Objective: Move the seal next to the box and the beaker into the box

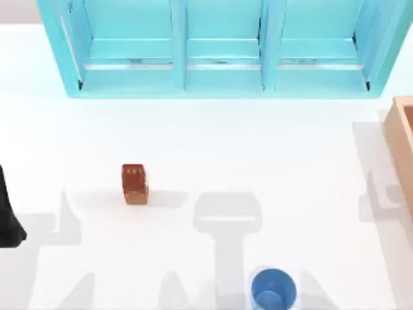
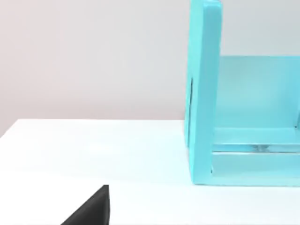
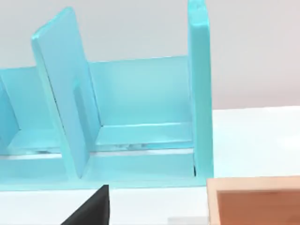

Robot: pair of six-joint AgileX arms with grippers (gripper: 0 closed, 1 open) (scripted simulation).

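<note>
The seal (image 1: 134,184), a reddish-brown block with a tan base, stands on the white table left of centre. At the front edge, right of centre, sits the blue beaker (image 1: 273,289), seen as a circle. The tan box (image 1: 401,139) is at the right edge, partly cut off, and its wall and brown inside appear in the right wrist view (image 3: 255,201). My left arm (image 1: 9,219) is a dark shape at the far left edge, well away from the seal. A black part of each gripper juts into its own wrist view: left (image 2: 91,210), right (image 3: 91,210).
A big turquoise shelf unit (image 1: 222,48) with three bays spans the back of the table; it also stands in the left wrist view (image 2: 234,117) and the right wrist view (image 3: 126,117). Arm shadows lie across the white tabletop (image 1: 258,148).
</note>
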